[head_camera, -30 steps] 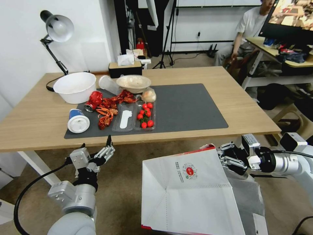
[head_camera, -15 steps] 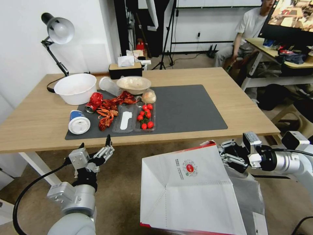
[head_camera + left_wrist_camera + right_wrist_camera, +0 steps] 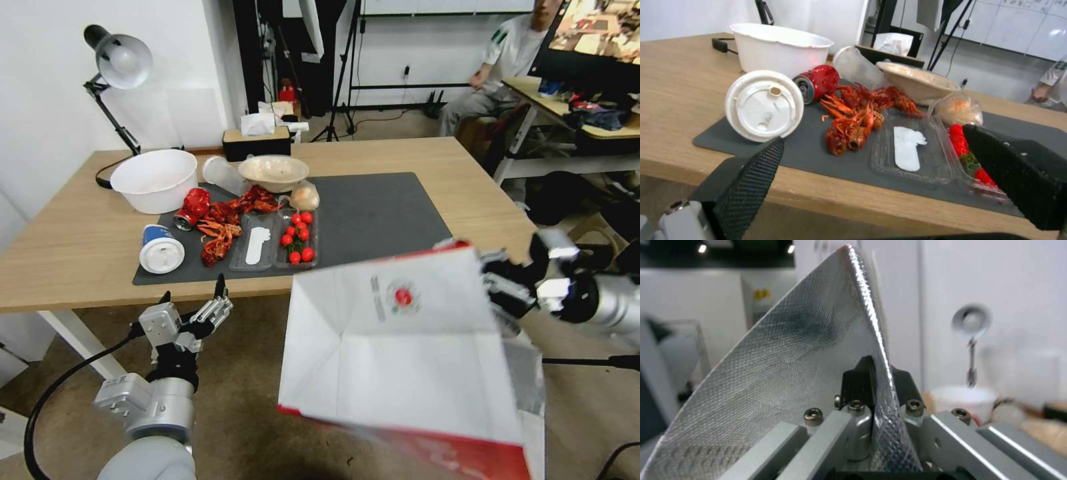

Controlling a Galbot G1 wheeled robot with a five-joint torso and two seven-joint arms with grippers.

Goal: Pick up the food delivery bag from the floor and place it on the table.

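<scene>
Right claw (image 3: 497,290) pinches food delivery bag (image 3: 400,347) rim, bag tilted, side toward camera.

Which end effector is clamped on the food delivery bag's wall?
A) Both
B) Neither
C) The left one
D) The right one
D: the right end effector pinches the foil-lined wall of the food delivery bag, while the left end effector hangs open, apart from it.

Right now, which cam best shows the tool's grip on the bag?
Right wrist view: the right tool is pinched shut on the food delivery bag wall's edge. Head view shows most of the bag, its grip small. Left wrist view faces the table.
</scene>
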